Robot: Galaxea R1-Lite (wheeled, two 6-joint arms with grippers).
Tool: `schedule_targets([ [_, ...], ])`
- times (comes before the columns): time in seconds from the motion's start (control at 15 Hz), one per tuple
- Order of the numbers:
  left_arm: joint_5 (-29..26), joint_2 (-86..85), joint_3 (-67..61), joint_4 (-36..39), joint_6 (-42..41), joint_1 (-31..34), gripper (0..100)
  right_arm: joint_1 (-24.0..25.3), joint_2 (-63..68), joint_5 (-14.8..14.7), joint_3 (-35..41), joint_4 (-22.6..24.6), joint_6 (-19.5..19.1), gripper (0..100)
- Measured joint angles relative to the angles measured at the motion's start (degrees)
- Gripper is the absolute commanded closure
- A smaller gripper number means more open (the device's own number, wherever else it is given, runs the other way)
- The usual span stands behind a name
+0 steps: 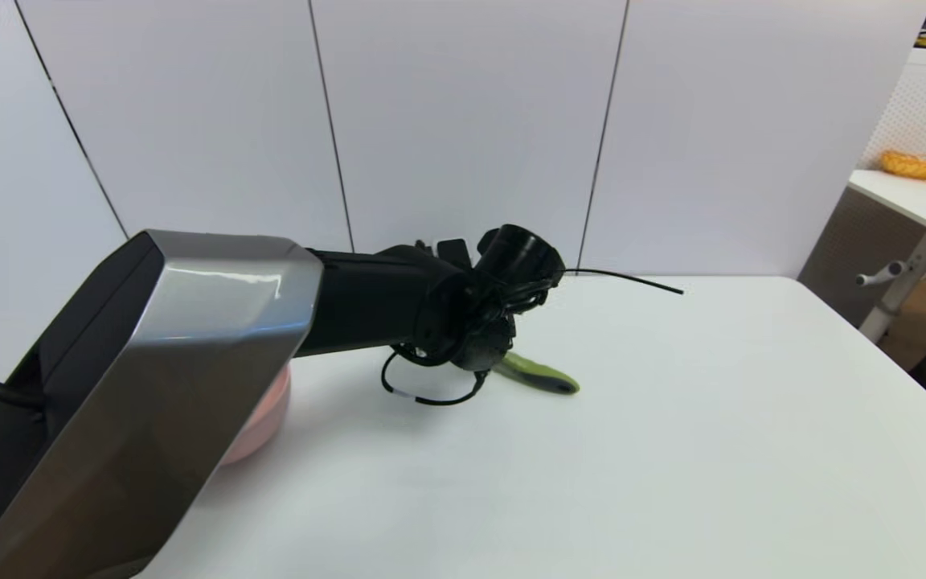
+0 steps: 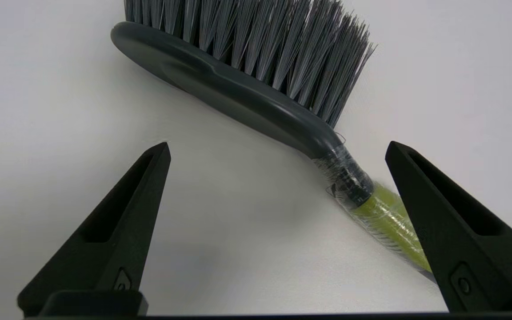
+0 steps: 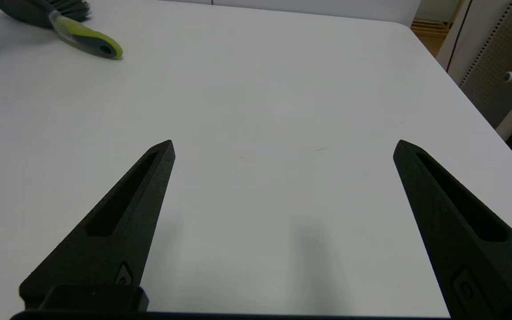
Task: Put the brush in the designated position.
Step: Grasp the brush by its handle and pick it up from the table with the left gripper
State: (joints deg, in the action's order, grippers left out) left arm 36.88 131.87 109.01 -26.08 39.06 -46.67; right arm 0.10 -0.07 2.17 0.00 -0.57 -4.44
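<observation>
brush (image 1: 539, 375) head: hidden behind the left arm's wrist in the head view
brush handle tip: covered by a finger in the left wrist view
bristle ends: cut off by the left wrist view's edge
pink object (image 1: 266, 418): mostly hidden by the left arm
right arm: outside the head view

Brush (image 2: 238, 93): smooth plastic head, stiff bristles, film-wrapped neck; table (image 1: 672, 450) matt white.
</observation>
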Motion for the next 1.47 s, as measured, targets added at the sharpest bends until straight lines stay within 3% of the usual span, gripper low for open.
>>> schedule_targets([
  [1.47, -0.02, 4.19, 3.08, -1.27, 3.68, 0.22, 0, 0.01, 0.00, -0.02, 0.00, 0.00, 0.00, 0],
])
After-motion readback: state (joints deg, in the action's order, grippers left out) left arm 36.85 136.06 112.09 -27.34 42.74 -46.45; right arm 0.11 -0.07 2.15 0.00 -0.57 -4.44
